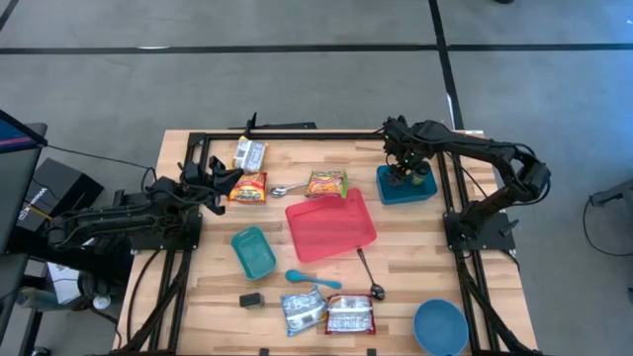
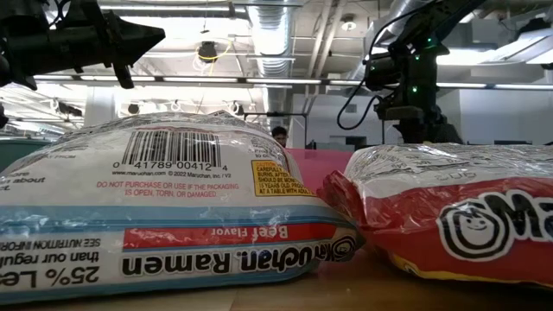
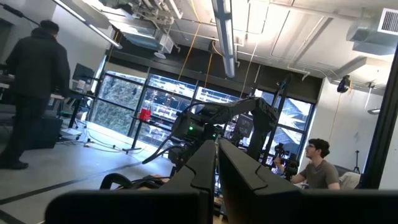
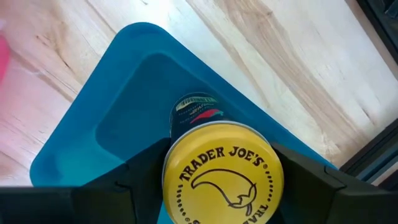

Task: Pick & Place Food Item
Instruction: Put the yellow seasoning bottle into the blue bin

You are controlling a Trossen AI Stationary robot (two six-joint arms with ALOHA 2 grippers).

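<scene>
1. High view: the right gripper point(image 1: 406, 174) hangs over the blue tray point(image 1: 427, 192) at 2 o'clock on the table point(image 1: 415, 267). The left gripper point(image 1: 232, 178) waits at 9 o'clock beside a ramen pack point(image 1: 248, 188).
2. Low view: two ramen packs fill the front; the right gripper point(image 2: 413, 117) shows at 1 o'clock.
3. Left wrist view: the left fingers point(image 3: 208, 171) are pressed together, holding nothing.
4. Right wrist view: the right fingers point(image 4: 146, 171) are clamped on either side of a yellow-lidded jar point(image 4: 222, 171) standing in the tray point(image 4: 93, 134).

We're in a lab: exposed ceiling ducts point(image 2: 275, 39), big windows point(image 3: 155, 102), people at workstations, wooden table point(image 1: 415, 257).
</scene>
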